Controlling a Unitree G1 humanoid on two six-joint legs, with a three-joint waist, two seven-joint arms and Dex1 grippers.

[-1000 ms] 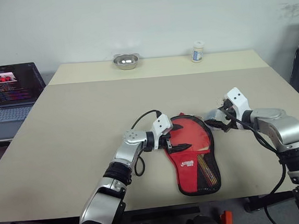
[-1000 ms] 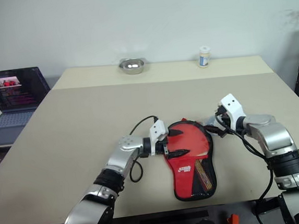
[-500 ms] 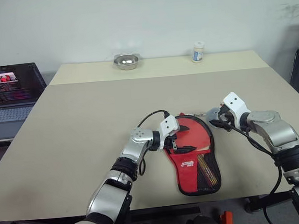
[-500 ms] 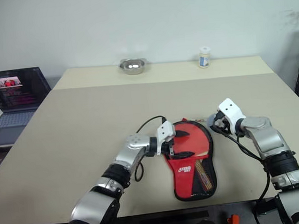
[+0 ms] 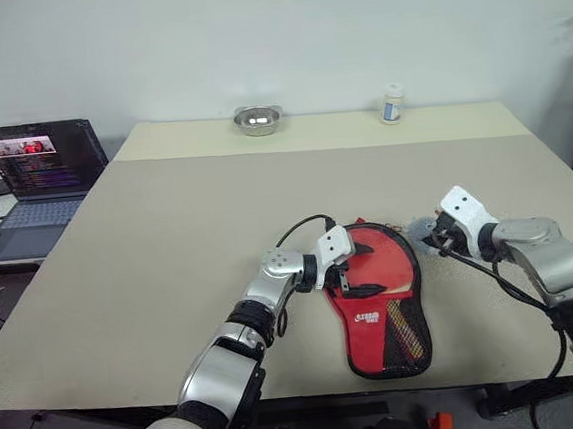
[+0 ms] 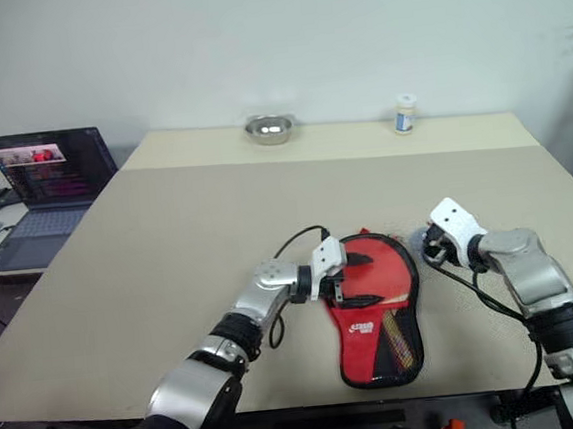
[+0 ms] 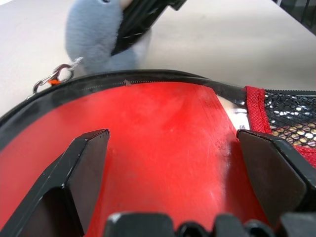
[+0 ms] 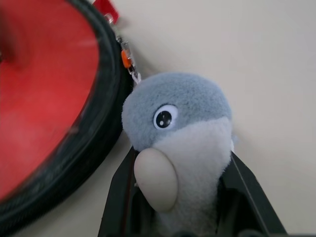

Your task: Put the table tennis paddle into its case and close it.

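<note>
2 eye views first. On the table [image 5: 168, 235] the case [image 5: 388, 321] lies red side up, its long axis running from the round end, on the far side, to the narrow mesh end near the table's front edge. The paddle [image 5: 389, 258] appears to sit inside the round end, its red face bare within the black zip rim, so the zip looks unclosed. The left gripper [image 5: 351, 281] comes in from the case's left side and hangs over the red face with its 2 fingers spread wide. The right gripper [image 5: 436, 244] is just beside the round end on the right, at a small grey plush [image 5: 422, 233].

Left wrist view: 2 black fingers [image 7: 86, 163] stand well apart over the smooth red face, holding nothing. The black rim arcs beyond them, and a metal clip [image 7: 52, 79] links it to the plush.

Right wrist view: the plush is nipped between the right fingers [image 8: 116, 197], which press its 2 sides. The clip leads from it to the rim just beside.

Judging from this, the coming move turns on the plush as zip pull: the right arm has it, and the track curves around the round end from there. The left, nearer the middle, is placed to press the case flat.
</note>
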